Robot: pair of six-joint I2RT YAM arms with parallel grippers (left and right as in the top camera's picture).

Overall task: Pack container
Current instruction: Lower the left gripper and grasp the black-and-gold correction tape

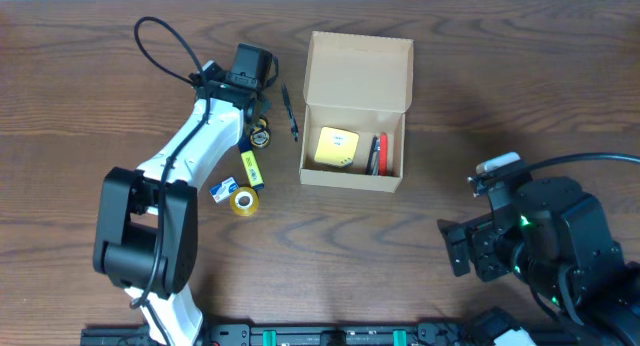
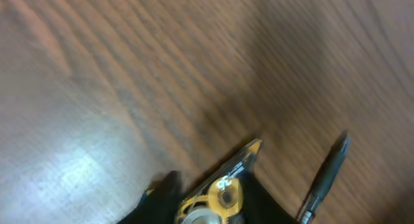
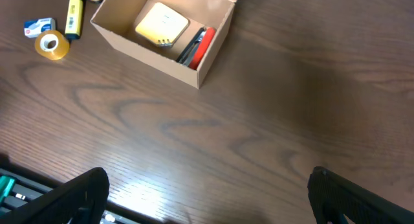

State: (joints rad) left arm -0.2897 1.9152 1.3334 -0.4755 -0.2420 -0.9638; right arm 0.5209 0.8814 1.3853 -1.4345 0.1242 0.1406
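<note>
The tan cardboard container [image 1: 356, 176] stands open at the table's middle, with its flap lid [image 1: 359, 71] raised at the back. It also shows in the right wrist view [image 3: 207, 59]. Inside lie a pale yellow pad [image 1: 337, 148] and red and black pens [image 1: 378, 154]. My left gripper [image 1: 258, 124] is left of the container, its fingers partly open above a small yellow and black tape measure [image 2: 217, 197]. A black pen [image 1: 290, 112] lies between it and the container, and shows in the left wrist view [image 2: 325, 177]. My right gripper [image 3: 217, 204] is open and empty, high at the front right.
A yellow highlighter [image 1: 250, 168], a blue and white eraser [image 1: 224, 190] and a yellow tape roll [image 1: 243, 201] lie front left of the container. The left arm's cable [image 1: 160, 41] loops at the back left.
</note>
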